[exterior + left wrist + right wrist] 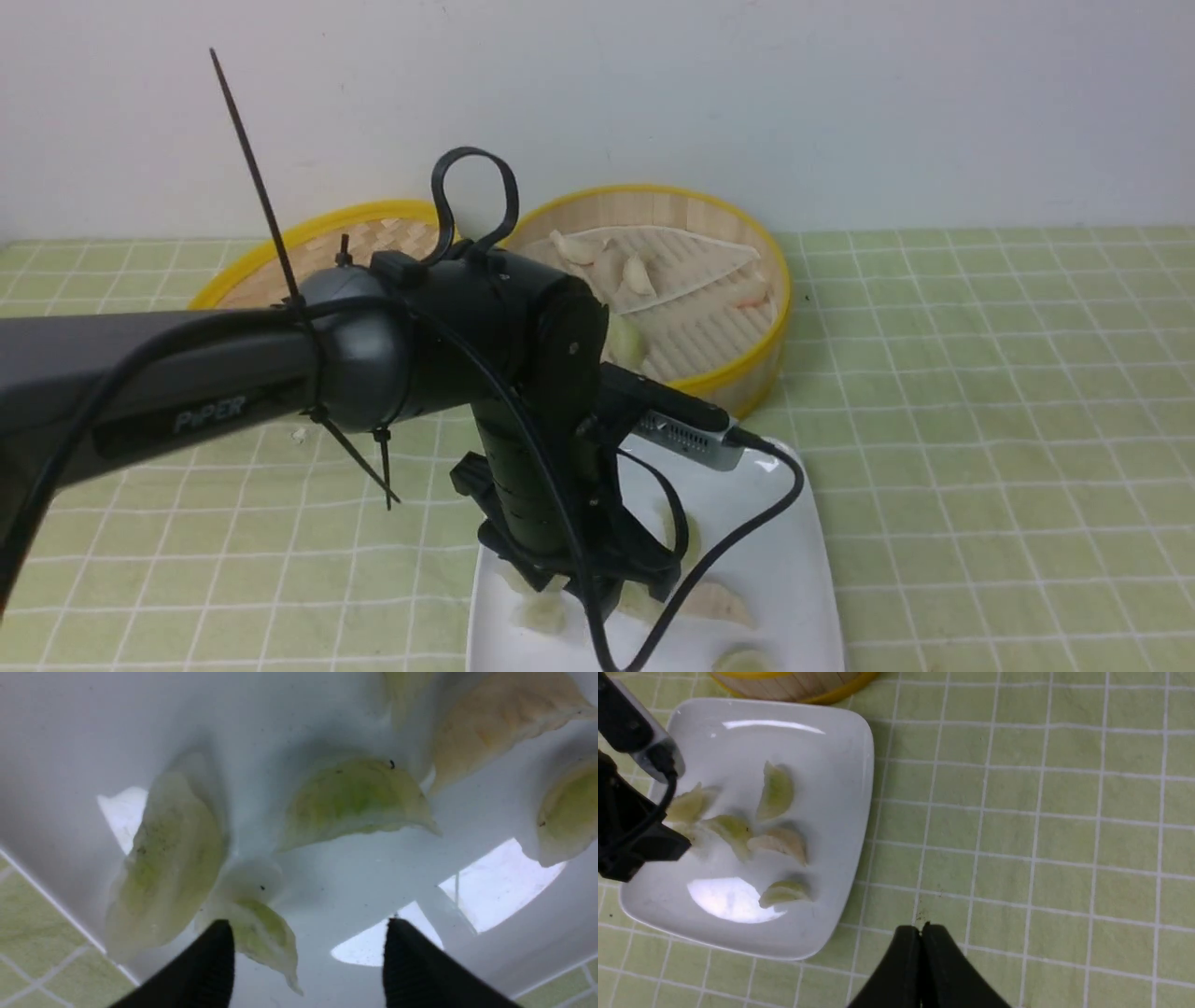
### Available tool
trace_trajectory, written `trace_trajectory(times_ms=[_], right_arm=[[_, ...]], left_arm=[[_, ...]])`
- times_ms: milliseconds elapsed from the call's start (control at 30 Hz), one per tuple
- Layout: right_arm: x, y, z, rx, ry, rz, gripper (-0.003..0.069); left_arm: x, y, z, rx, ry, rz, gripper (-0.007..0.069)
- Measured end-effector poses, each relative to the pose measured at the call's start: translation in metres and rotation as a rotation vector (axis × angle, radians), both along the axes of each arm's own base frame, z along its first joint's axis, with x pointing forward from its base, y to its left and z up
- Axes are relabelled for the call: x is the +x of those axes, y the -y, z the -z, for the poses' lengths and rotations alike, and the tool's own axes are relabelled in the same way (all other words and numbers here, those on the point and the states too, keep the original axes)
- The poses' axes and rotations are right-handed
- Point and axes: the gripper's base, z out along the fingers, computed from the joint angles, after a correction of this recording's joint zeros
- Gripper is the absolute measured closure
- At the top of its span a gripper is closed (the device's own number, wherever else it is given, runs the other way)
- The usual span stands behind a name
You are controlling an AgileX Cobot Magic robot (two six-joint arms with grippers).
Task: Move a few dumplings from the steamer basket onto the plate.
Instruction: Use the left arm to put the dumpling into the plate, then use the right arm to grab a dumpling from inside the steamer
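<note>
The white square plate (794, 579) lies at the front with several pale greenish dumplings (775, 791) on it. My left gripper (306, 933) hangs open just above the plate. One small dumpling (257, 933) lies on the plate right by one fingertip (219, 952), not pinched. Others lie beyond it, such as the one at the middle (355, 800). The bamboo steamer basket (747, 373) stands behind the plate, with a few dumplings (638, 273) on its white liner. My right gripper (920, 928) is shut and empty over the cloth beside the plate.
The shallow woven lid (280, 261) lies left of the basket at the back. A green checked cloth (980, 420) covers the table. My left arm (187, 373) and its cable (747, 523) hide part of the plate and basket in the front view.
</note>
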Motion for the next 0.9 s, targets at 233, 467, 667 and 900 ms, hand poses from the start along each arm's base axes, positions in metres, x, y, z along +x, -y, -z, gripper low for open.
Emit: trace_trajectory(times_ms=[233, 467, 667, 900], right_arm=[[0.045, -0.010, -0.019, 0.057, 0.006, -0.103, 0.0669], [0.111, -0.059, -0.016, 0.006, -0.042, -0.264, 0.0669], [0.181, -0.108, 0.006, -0.078, -0.080, -0.311, 0.0664], [0.262, -0.169, 0.058, -0.146, -0.082, -0.370, 0.0561]], left_arm=[[0.006, -0.014, -0.047, 0.128, 0.104, 0.040, 0.0305], [-0.024, -0.064, -0.127, 0.089, 0.300, -0.104, 0.0615], [-0.080, -0.107, -0.183, -0.051, 0.456, -0.185, 0.0631], [-0.137, -0.149, -0.219, -0.213, 0.598, -0.272, 0.0631]])
